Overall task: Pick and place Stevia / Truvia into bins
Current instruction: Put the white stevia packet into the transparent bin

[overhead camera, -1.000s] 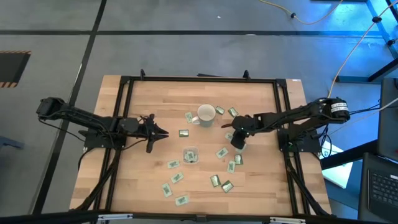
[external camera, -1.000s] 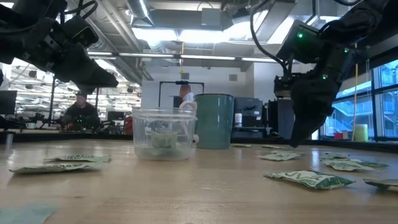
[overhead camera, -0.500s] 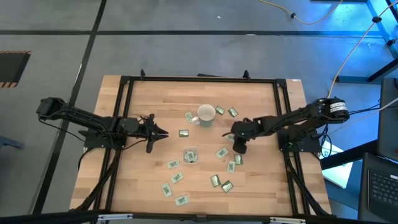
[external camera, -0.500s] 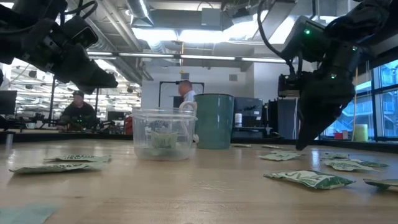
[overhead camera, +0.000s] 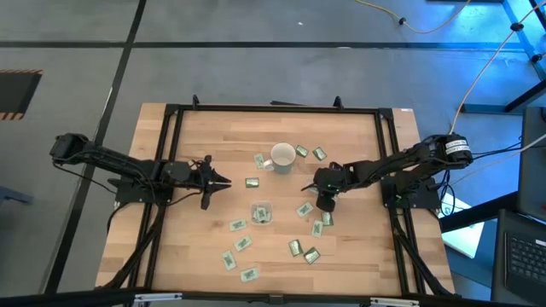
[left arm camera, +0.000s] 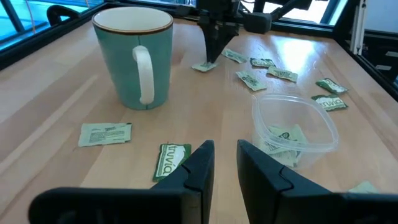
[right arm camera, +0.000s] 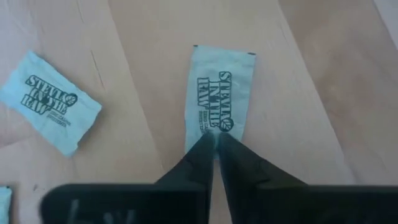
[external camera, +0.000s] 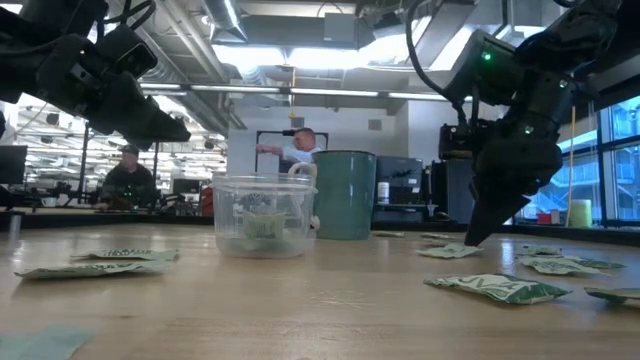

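Several green-and-white Stevia / Truvia sachets lie flat on the wooden table [overhead camera: 196, 136] around a clear plastic cup [overhead camera: 261, 213] [external camera: 264, 215] that holds a few sachets. My right gripper [overhead camera: 323, 203] [right arm camera: 216, 144] points down at the table, right of the cup, shut on one pale green Stevia sachet [right arm camera: 221, 93] [left arm camera: 204, 66]. My left gripper [overhead camera: 223, 182] [left arm camera: 225, 158] hovers level, left of the cup, with a narrow gap between its fingers and nothing in it. My right gripper pinches the Stevia sachet at one short end [right arm camera: 214, 132], between its two fingertips [right arm camera: 199, 152]. The fingers come from above, pointing down, in line with the sachet's length. The sachet lies flat on the table, and in the low view the fingertips [external camera: 470, 238] are down at it.
A teal mug with a white inside [overhead camera: 282, 158] [external camera: 345, 194] [left arm camera: 134, 56] stands upright beyond the cup, toward the far edge. Another Stevia sachet [right arm camera: 51, 102] lies close to the held one. A black frame [overhead camera: 273, 108] rims the table. People show in the room behind.
My right gripper has come down to the table and shifted slightly toward the cup, its fingertips now at the sachet. My left arm has kept still.
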